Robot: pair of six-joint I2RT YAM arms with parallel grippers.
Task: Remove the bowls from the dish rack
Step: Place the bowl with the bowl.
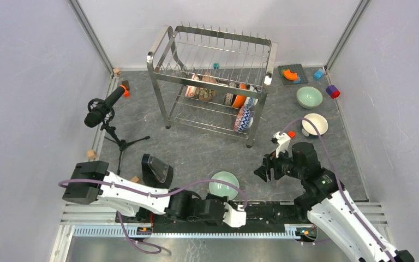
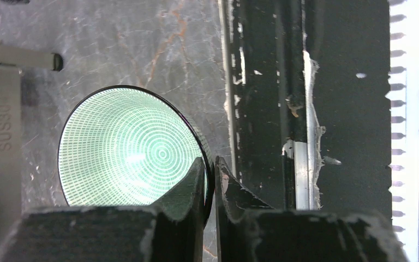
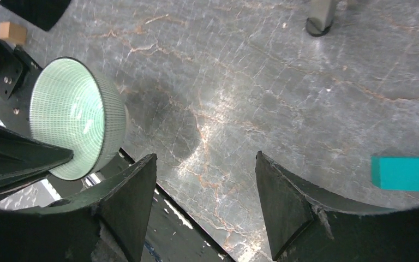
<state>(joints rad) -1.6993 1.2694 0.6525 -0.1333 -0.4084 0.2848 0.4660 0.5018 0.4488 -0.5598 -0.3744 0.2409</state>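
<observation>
Ceramic could crack: your left tool point(image 2: 210, 164) pinched the pale green round bowl point(image 2: 131, 147) by its rim; right tool point(image 3: 204, 158) gaped empty.

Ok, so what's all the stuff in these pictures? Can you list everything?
dish rack: one, shiny steel, back middle of the table.
bowls in the rack: several, orange, brown, red-patterned, blue-and-white; on edge on the lower tier; exact count unclear.
green bowl: one, near the arm bases, held by its rim.
pale green bowl: one, right of the rack.
cream bowl: one, just nearer than that.
microphone: one, black, on a tripod, left.
toy blocks: a few, teal, blue, purple-red, wooden; scattered.
left gripper: shut on the green bowl's rim.
right gripper: open, empty.
</observation>
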